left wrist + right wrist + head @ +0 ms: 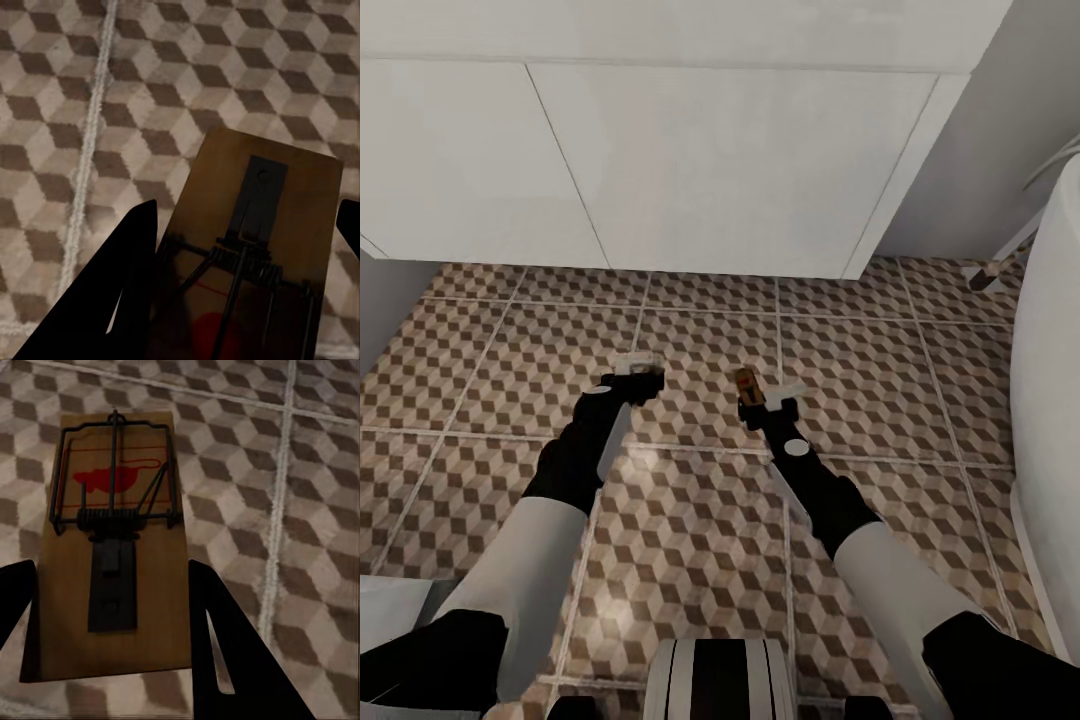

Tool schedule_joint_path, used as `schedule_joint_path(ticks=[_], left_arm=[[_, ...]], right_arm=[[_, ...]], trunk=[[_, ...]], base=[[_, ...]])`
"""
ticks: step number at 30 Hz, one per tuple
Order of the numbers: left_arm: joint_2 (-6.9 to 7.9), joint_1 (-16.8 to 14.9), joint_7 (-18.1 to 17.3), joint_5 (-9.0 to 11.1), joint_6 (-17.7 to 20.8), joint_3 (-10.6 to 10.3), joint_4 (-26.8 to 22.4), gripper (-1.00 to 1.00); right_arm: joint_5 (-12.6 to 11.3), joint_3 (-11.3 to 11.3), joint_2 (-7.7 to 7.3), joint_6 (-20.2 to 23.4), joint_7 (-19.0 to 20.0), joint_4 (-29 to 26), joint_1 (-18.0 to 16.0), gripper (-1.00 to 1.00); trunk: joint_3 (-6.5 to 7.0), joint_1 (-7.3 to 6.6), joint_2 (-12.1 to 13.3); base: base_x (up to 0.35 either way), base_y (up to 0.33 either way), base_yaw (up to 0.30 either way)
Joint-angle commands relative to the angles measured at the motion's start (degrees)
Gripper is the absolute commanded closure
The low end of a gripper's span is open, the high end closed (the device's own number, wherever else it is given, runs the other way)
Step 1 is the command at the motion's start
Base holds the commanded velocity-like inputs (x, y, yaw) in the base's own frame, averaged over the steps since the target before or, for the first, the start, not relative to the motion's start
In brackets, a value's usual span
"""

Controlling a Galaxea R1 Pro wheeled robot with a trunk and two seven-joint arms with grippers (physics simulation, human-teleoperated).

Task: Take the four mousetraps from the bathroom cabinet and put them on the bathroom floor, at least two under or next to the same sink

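both wrist views show each pincer (247,277) (112,607) clamping a mousetrap (262,247) (112,547); head view adds the white vanity (690,150).

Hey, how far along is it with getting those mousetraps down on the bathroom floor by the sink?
Midway. The left gripper holds one mousetrap and the right gripper another mousetrap, both over the tiled floor facing the white vanity. No trap lies on the tiles in view. Both need setting down here.
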Motion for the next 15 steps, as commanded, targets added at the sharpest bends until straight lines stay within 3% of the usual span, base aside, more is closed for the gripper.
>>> schedule_joint_path(ticks=[1,5,11,14,15], left_arm=[[-0.01,-0.92,0.37,0.01,1.23,-0.11,0.37,1.00],[-0.06,-4.55,0.80,0.02,2.56,-0.11,5.37,1.00],[-0.81,-10.12,1.87,0.09,2.70,-0.11,13.57,1.00],[-0.95,-10.92,2.05,0.19,0.74,-0.14,15.18,1.00],[-0.97,-11.06,2.07,0.20,-1.48,-0.16,15.82,1.00]], right_arm=[[-0.48,0.31,-0.18,1.71,-0.66,-0.27,-0.16,1.00],[-0.52,0.28,-0.62,5.52,-0.53,-0.58,-0.75,1.00],[-0.58,0.25,-0.75,6.64,-0.42,-0.67,-3.06,1.00],[-0.62,0.24,-0.86,6.56,-0.21,-0.68,-3.44,1.00],[-0.66,0.26,-0.96,6.41,-0.12,-0.69,-3.51,1.00]], trunk=[[-0.03,-0.01,-0.01],[-0.03,-0.01,-0.01],[-0.03,-0.01,-0.01],[-0.03,-0.01,-0.01],[-0.03,-0.01,-0.01]], base=[[0.000,0.000,0.000],[0.000,0.000,0.000],[0.000,0.000,0.000],[0.000,0.000,0.000],[0.000,0.000,0.000]])
